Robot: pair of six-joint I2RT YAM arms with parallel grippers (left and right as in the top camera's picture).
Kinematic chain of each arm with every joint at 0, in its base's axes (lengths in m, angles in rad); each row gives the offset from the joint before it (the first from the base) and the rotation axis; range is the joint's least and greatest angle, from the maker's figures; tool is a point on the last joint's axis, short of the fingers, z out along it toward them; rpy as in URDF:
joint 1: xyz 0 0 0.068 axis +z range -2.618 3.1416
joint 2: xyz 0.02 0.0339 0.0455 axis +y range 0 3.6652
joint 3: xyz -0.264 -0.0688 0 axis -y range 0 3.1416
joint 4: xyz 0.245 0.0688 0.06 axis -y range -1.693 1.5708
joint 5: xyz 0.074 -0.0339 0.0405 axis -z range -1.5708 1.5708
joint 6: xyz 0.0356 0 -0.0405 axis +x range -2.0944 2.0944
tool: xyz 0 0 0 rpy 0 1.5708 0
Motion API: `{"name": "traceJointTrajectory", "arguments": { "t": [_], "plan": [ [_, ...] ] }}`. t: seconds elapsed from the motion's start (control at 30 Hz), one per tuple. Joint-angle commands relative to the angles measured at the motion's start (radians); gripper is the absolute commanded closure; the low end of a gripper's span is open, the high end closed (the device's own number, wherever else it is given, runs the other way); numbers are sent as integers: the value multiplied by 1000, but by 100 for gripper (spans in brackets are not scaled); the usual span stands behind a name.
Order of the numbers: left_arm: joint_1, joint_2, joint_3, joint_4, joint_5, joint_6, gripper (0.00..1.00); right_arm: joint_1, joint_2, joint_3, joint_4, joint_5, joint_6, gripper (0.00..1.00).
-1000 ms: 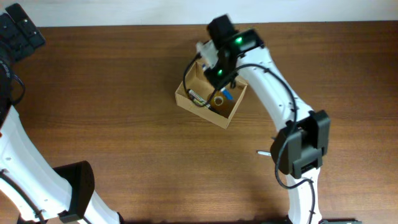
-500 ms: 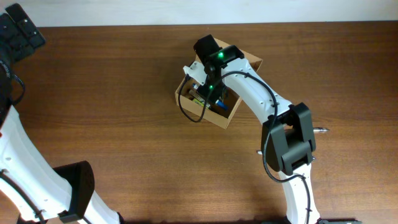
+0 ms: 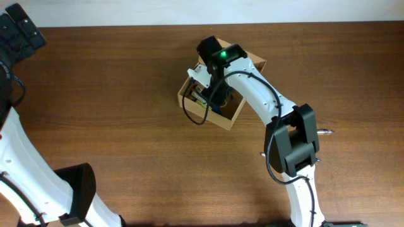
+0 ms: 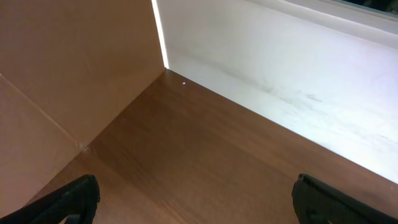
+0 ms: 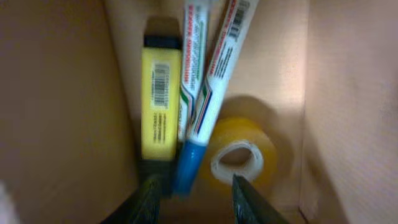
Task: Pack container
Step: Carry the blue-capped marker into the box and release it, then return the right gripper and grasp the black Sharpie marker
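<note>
The tan cardboard container (image 3: 237, 115) sits on the table at centre top, its flap lid (image 3: 255, 63) open at the far right. My right gripper (image 5: 196, 196) is open, its fingers down inside the container (image 5: 62, 93). Before it lie a yellow highlighter (image 5: 160, 102), two white markers (image 5: 214, 68), one with a blue cap, and a roll of clear tape (image 5: 245, 155). It holds nothing. My left gripper (image 4: 193, 202) is open and empty above bare table at the far left, away from the container.
The right arm (image 3: 259, 94) covers most of the container from above. A brown board (image 4: 68, 68) stands beside the left gripper, and a white wall (image 4: 298, 68) runs along the table's far edge.
My right gripper has moved left and down into the container over the last second. It is still moving. The left arm is still.
</note>
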Motion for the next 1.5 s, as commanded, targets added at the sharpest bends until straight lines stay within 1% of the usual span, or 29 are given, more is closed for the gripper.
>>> {"name": "traceJointTrajectory", "arguments": {
  "t": [0.0,0.1,0.17,0.27,0.37,0.43,0.47,0.53,0.63,0.7,0.83,0.93,1.0,1.07,1.23,1.37,1.47],
  "plan": [
    [7,7,-2,0,7,9,0,-2,-154,88,-8,77,33,63],
    [7,7,-2,0,7,9,0,-42,-320,89,-5,121,39,63],
    [7,7,-2,0,7,9,0,-93,-416,85,-14,123,89,63],
    [7,7,-2,0,7,9,0,-198,-563,8,17,123,101,63],
    [7,7,-2,0,7,9,0,-323,-710,-164,103,121,109,62],
    [7,7,-2,0,7,9,0,-410,-803,-320,175,121,117,62],
    [7,7,-2,0,7,9,0,-442,-838,-395,204,121,129,59],
    [7,7,-2,0,7,9,0,-484,-881,-531,228,114,151,58],
    [7,7,-2,0,7,9,0,-490,-884,-697,229,60,168,57],
    [7,7,-2,0,7,9,0,-482,-866,-789,258,53,168,56],
    [7,7,-2,0,7,9,0,-480,-811,-886,352,113,158,53],
    [7,7,-2,0,7,9,0,-480,-743,-894,372,163,134,53],
    [7,7,-2,0,7,9,0,-480,-705,-895,341,155,135,53],
    [7,7,-2,0,7,9,0,-477,-673,-895,285,110,169,54],
    [7,7,-2,0,7,9,0,-473,-658,-894,174,-46,169,54],
    [7,7,-2,0,7,9,0,-460,-659,-895,135,-45,126,54],
    [7,7,-2,0,7,9,0,-433,-659,-895,138,-45,26,54]
  ]
}}
